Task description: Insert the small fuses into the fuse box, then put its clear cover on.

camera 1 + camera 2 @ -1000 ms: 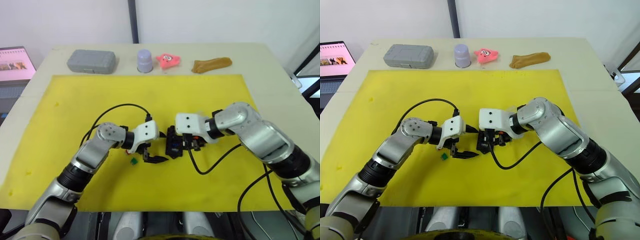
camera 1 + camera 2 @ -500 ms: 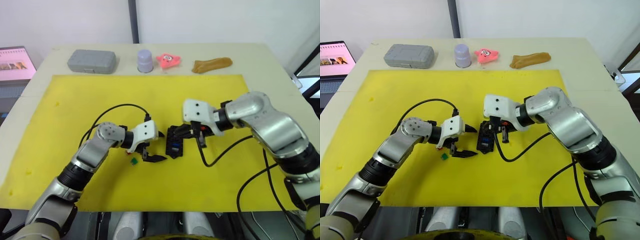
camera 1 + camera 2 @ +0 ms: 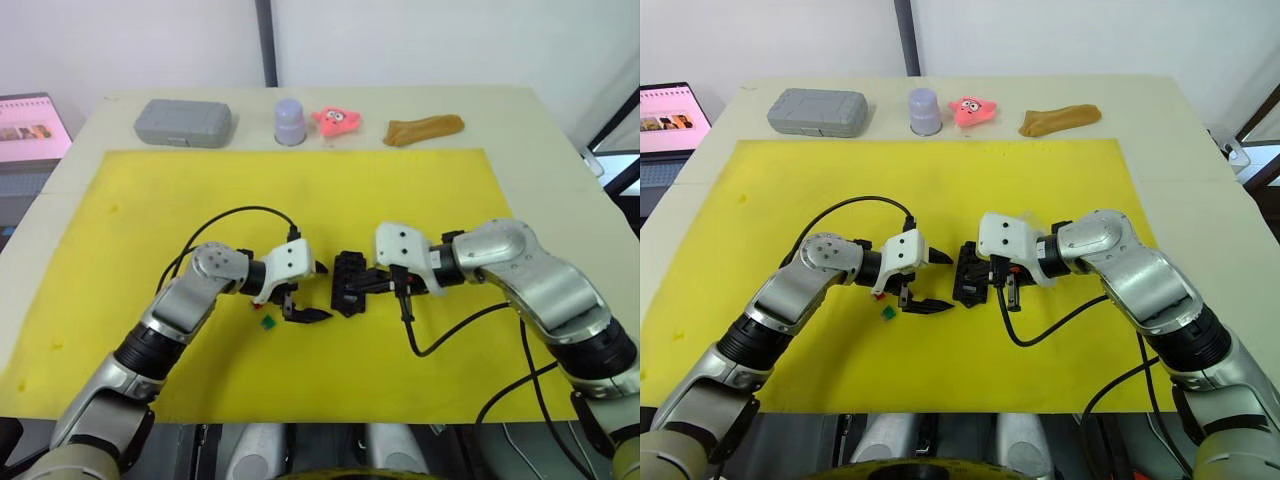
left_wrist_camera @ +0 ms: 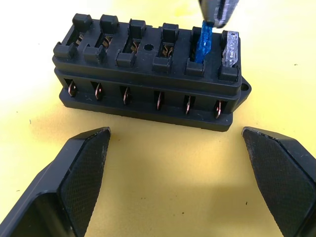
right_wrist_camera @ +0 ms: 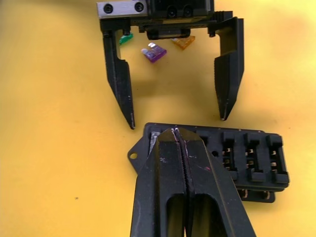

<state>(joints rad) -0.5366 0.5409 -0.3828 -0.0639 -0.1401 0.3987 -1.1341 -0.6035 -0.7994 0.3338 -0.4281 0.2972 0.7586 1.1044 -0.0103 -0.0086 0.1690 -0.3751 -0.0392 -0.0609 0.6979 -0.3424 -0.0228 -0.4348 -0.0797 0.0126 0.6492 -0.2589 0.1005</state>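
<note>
Both hands (image 3: 300,305) (image 3: 385,283) flank the fuse box (image 3: 348,283) on a yellow mat (image 3: 150,200).

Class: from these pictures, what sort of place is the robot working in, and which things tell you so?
Probably an indoor lab or test bench, not a workshop floor. A yellow mat covers a pale table, a laptop stands beside it, and odd props such as a pink toy line the far edge.

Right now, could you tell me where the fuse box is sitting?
The fuse box sits on the yellow mat near the table's front centre, between the open left hand and the shut right hand, whose tip presses a blue fuse into it.
</note>
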